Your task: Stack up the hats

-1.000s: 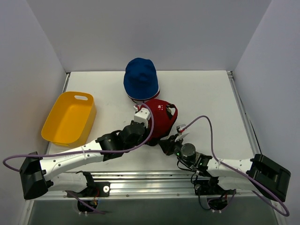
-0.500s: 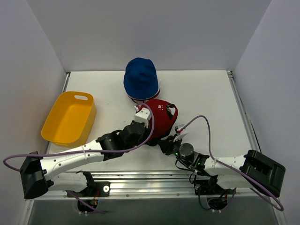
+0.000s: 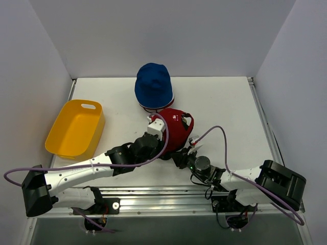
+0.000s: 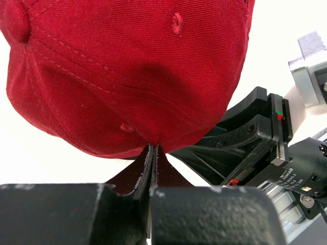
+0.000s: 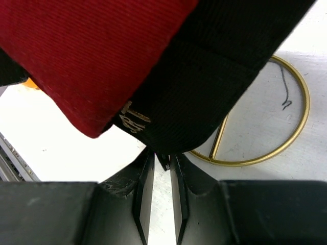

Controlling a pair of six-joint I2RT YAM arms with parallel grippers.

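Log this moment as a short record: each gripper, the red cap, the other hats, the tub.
left gripper: shut on the edge of the red cap
right gripper: shut on the cap's black underside
red cap: pinched by both grippers, just in front of the blue hat
blue hat: at the back, on top, with white and dark red rims showing beneath
yellow tub: empty, at the left
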